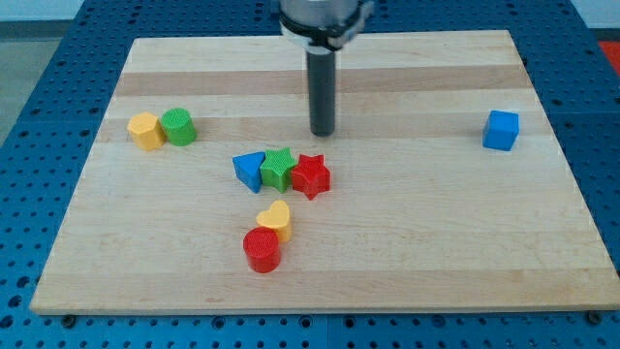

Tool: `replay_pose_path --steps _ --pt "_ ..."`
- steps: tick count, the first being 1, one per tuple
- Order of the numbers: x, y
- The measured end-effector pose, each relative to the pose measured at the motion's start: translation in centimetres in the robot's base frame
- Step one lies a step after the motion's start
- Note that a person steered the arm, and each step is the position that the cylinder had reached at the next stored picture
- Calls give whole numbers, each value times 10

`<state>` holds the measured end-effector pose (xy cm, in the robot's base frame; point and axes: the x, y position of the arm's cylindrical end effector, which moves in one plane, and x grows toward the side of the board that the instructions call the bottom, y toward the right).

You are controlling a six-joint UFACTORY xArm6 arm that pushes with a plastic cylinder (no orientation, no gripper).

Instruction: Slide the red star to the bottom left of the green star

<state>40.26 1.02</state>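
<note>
The red star (311,175) lies near the board's middle, touching the right side of the green star (279,168). A blue triangle (249,170) touches the green star's left side, so the three sit in a row. My tip (322,133) is just above the red star in the view, slightly to its right, with a small gap between them.
A yellow heart (275,221) and a red cylinder (262,250) sit together below the row. A yellow hexagon (145,130) and a green cylinder (178,127) stand at the left. A blue cube (501,130) is at the right. The wooden board (407,242) lies on a blue pegboard.
</note>
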Motion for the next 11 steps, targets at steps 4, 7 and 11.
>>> replay_pose_path --steps 4,7,11 --pt "84 14" --pt "84 -62" --pt "84 -132"
